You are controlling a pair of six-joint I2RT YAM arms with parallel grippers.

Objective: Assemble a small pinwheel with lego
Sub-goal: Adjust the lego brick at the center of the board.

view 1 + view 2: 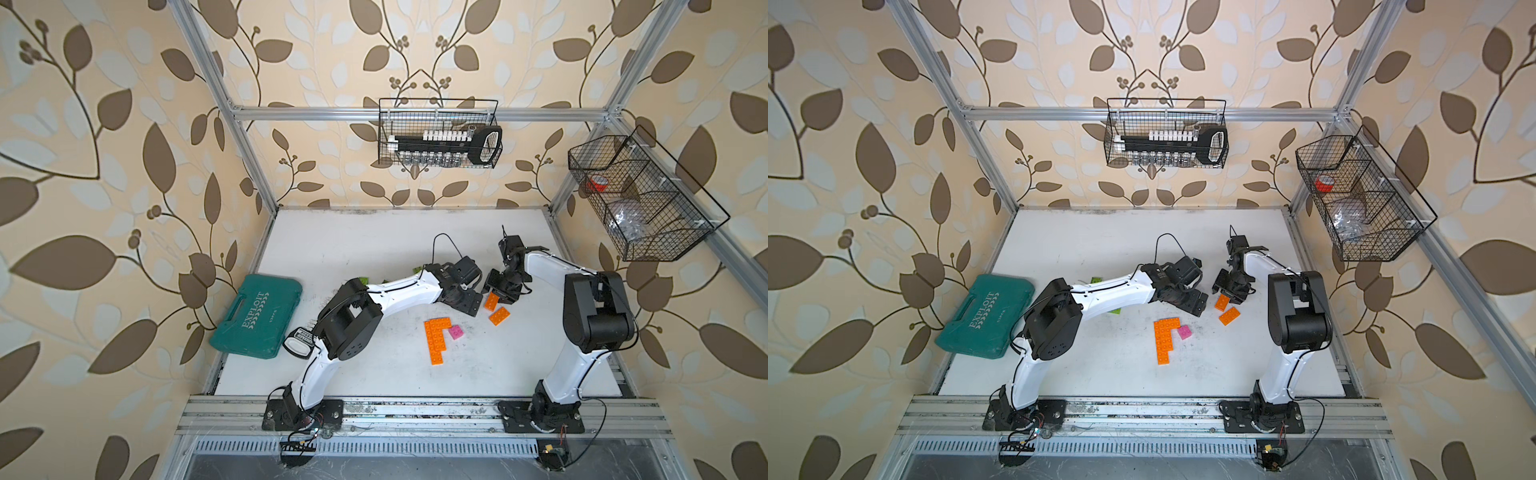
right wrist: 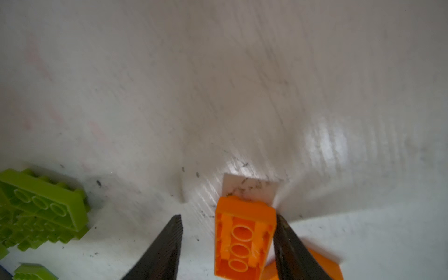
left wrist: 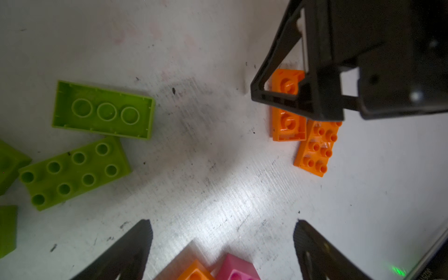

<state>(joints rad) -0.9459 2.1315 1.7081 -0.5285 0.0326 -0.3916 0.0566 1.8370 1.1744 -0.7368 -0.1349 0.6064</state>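
Teal case (image 1: 257,316) shut, well left of left gripper (image 3: 221,225); contents unseen. Lime bricks (image 3: 103,110) mostly hidden under that arm; wrist view gives four, two cut off. Left gripper wide, empty, near one pink brick (image 1: 456,331) and orange L-piece (image 1: 435,338), brick count unclear. Right gripper (image 2: 228,217) parted, one finger against tilted orange brick (image 2: 242,242); second orange brick (image 1: 499,316) just beside. Back basket (image 1: 436,102) holds black rack (image 1: 440,143); side basket (image 1: 685,173), red tape roll (image 1: 597,183).

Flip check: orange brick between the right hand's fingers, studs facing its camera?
No, the orange brick shows its hollow underside with three rings.
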